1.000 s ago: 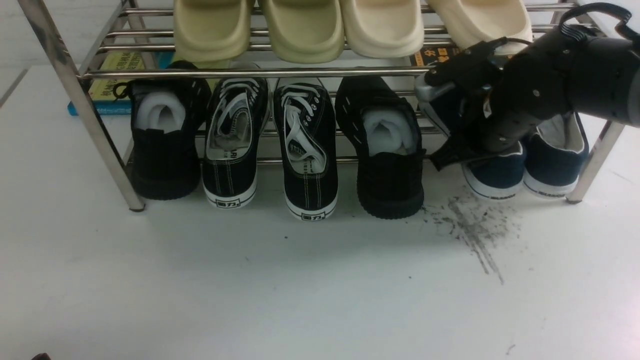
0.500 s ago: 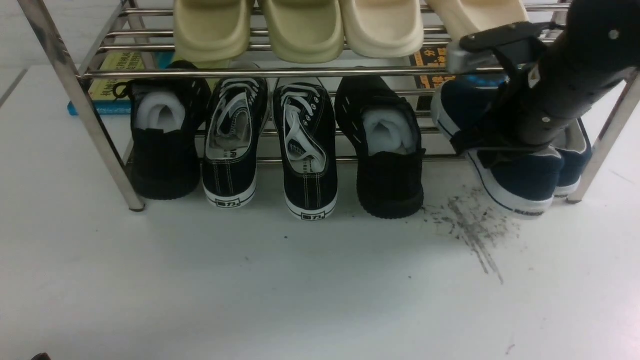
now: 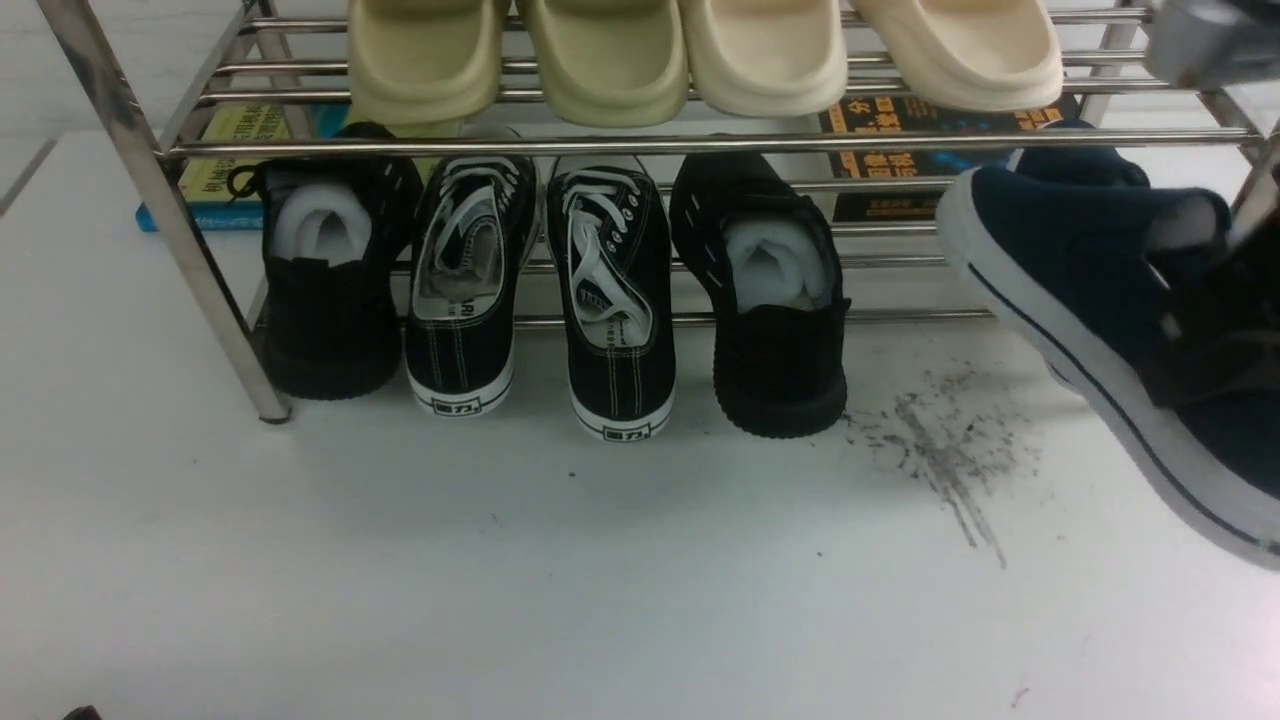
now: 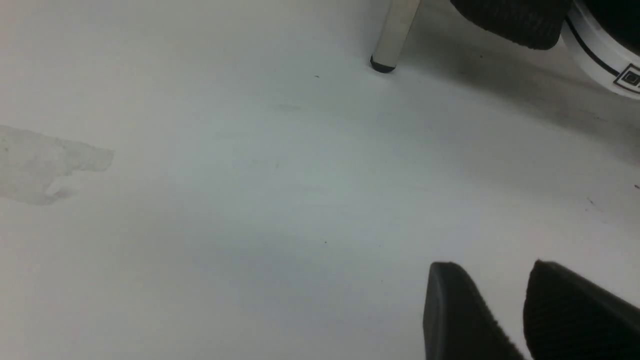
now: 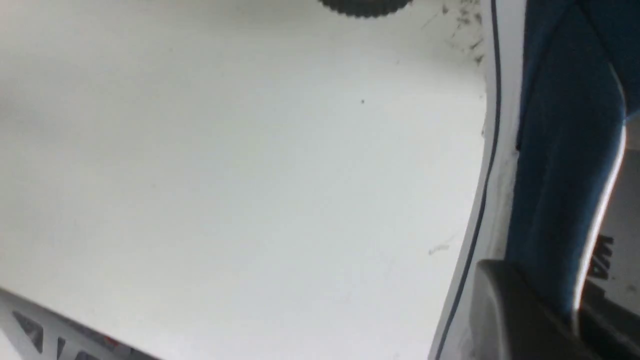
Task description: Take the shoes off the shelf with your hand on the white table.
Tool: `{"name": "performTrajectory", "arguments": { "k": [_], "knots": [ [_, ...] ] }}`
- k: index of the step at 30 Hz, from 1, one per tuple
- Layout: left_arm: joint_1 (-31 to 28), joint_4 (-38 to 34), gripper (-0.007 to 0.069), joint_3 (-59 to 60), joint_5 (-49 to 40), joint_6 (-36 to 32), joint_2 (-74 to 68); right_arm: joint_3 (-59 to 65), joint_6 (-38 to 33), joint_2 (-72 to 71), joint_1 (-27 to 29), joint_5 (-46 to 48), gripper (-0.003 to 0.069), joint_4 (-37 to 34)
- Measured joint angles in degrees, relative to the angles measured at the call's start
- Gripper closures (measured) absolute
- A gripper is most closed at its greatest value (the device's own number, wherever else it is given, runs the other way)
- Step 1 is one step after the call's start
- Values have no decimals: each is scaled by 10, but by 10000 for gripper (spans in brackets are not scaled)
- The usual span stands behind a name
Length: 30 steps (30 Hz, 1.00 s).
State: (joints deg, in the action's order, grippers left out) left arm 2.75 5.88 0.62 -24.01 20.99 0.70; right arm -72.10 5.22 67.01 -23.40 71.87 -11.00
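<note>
One navy slip-on shoe (image 3: 1080,260) is off the shelf (image 3: 500,146). It hangs at the near right side, just in front of the shelf. It is tilted, with its toe up and pointing at the shelf. Its heel end goes out of the picture, so I cannot tell if it touches the tabletop (image 3: 500,580).

The right gripper (image 5: 555,315) holds this shoe. Its jaws pinch the blue side wall of the shoe. One finger (image 5: 505,315) sits outside, against the white sole.

The other navy shoe (image 3: 1080,165) is on the low row of the shelf, partly hidden behind the first one.

Dark scuff marks (image 3: 940,460) are on the tabletop, below and to the left of the held shoe's toe.

To the left, four more shoes sit on the low row with their heels near us. An all-black shoe (image 3: 780,320) comes first, then two black lace-up sneakers (image 3: 615,300) with white laces, then another all-black shoe (image 3: 330,300). Both all-black shoes have white paper inside.

Four pale slippers (image 3: 600,60) sit on the top row. Books (image 3: 230,150) lie behind the shelf.

The left gripper (image 4: 495,280) is low over the bare tabletop, near the shelf leg (image 4: 392,35) on the left. Its jaws are a little apart and hold nothing.
</note>
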Motion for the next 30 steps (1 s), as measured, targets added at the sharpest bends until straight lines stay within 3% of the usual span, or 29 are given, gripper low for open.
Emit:
{"name": "performTrajectory", "arguments": {
  "k": [9,15,21,30],
  "knots": [
    [0,0,383,0,0,0,0,271,14,-115,0,-10,640,-49],
    [0,0,383,0,0,0,0,296,16,-118,-8,-37,640,-79],
    [0,0,383,0,0,0,0,296,83,-102,-98,-141,640,-91],
    [0,0,383,0,0,0,0,279,189,49,-222,-297,639,-24]
  ]
}}
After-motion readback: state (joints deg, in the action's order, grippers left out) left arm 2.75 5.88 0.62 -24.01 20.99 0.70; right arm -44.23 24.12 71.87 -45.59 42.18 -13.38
